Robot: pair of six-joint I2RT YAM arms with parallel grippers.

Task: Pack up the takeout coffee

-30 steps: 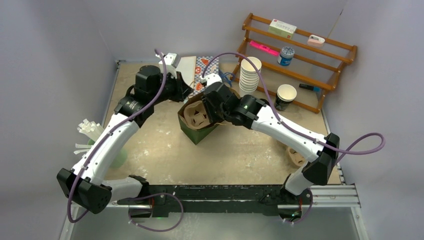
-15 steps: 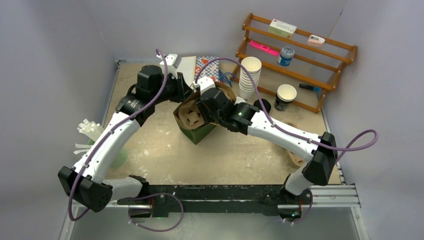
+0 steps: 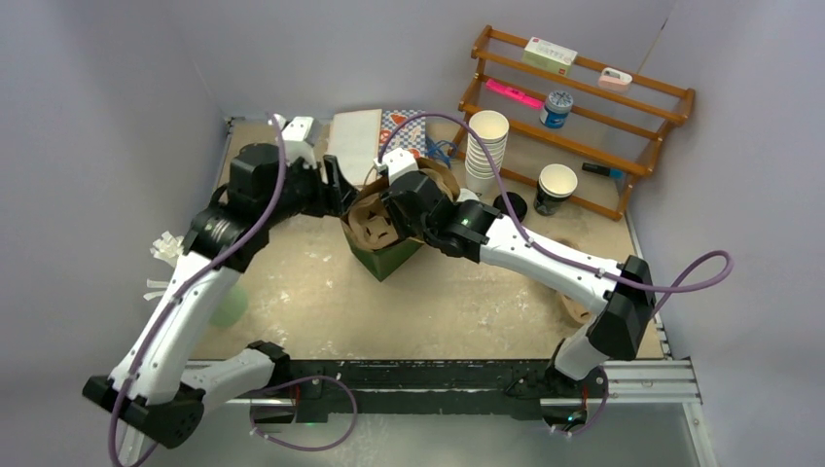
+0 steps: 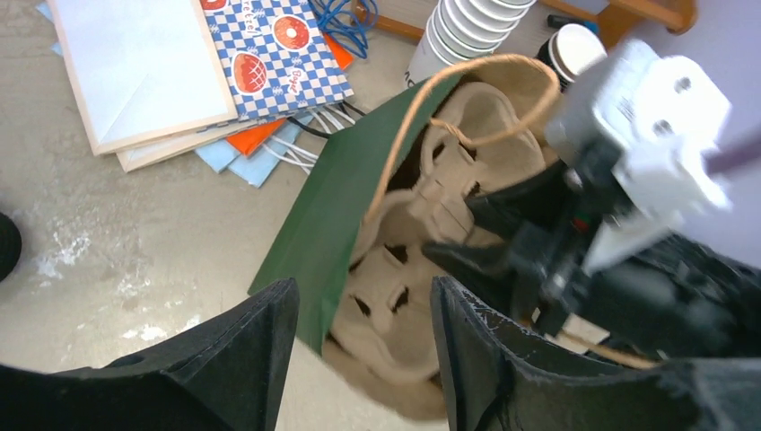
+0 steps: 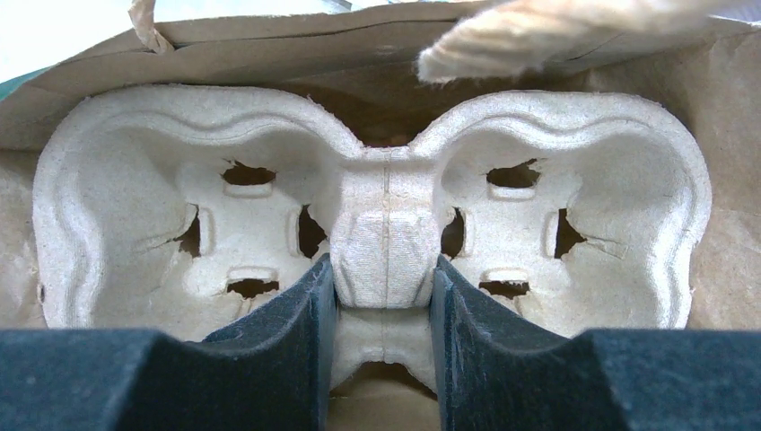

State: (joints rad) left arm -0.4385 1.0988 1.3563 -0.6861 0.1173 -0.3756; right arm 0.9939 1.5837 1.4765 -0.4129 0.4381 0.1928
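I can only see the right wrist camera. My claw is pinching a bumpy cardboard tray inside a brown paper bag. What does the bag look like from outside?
Observer: From outside, the bag is dark green.
Child: Where is the coffee cup?
Observer: The coffee cup, dark with a white lid, stands at the foot of the wooden rack. It's not in the tray.
Child: What is the other claw doing?
Observer: The left claw is open and empty, close to the bag's green side.
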